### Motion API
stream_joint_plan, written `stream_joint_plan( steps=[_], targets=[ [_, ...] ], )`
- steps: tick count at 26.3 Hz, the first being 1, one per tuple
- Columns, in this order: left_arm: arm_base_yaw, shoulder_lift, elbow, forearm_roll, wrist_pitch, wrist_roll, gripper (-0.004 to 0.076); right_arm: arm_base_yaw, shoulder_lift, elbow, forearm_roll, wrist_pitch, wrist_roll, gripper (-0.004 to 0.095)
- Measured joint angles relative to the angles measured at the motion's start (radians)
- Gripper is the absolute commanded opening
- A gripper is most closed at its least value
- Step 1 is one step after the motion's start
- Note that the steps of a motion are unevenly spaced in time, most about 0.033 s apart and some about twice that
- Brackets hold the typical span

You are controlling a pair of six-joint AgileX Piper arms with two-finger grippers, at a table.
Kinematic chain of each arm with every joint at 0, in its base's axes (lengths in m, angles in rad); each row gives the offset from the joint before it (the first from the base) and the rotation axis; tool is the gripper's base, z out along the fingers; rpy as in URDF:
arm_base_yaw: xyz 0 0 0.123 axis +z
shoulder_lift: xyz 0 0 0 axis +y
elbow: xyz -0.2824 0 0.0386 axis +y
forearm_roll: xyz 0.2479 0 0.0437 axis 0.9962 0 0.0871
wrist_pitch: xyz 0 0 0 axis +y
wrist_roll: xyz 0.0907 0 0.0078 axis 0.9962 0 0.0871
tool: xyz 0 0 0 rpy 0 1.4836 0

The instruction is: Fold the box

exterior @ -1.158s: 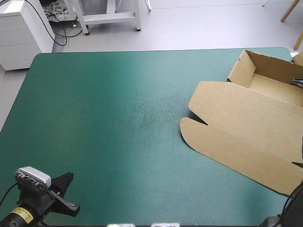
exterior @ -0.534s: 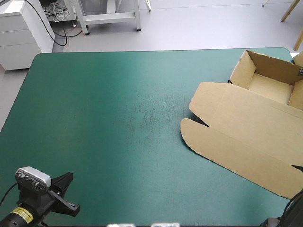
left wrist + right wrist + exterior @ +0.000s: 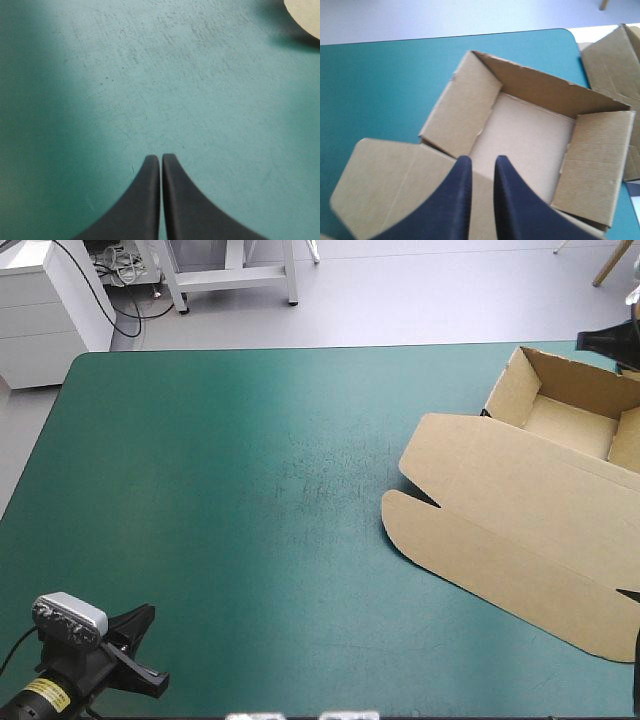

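Observation:
The brown box (image 3: 500, 510) lies at the table's right side. Its tray (image 3: 570, 420) has walls raised at the far right, and the lid lies flat toward the middle of the table. My right gripper (image 3: 608, 340) hovers above the tray's far right corner. In the right wrist view it (image 3: 483, 159) looks down into the open tray (image 3: 530, 145), all but shut, with a narrow gap and nothing held. My left gripper (image 3: 150, 650) rests at the near left corner, shut (image 3: 161, 156) over the bare teal-green cover. A rounded lid corner (image 3: 305, 12) shows far ahead of it.
More brown board (image 3: 615, 65) stands just past the table's far right corner, close to the tray. The table's far edge (image 3: 330, 346) runs right behind the tray. The teal-green cover (image 3: 250, 490) stretches left of the box.
Earlier the right gripper was low at the tray's right wall. That wall now stands raised, and the gripper has lifted away toward the far right corner. The left arm has not moved.

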State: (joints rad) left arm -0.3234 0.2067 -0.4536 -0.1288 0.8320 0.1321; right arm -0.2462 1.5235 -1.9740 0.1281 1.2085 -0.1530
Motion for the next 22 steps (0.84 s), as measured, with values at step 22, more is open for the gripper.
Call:
stream_joint_plan(
  steps=[22],
  targets=[
    [0.000, 0.000, 0.000, 0.000, -0.002, 0.000, -0.0008, 0.196, -1.116, 1.380, -0.007, -0.320, -0.148, -0.0016]
  ],
)
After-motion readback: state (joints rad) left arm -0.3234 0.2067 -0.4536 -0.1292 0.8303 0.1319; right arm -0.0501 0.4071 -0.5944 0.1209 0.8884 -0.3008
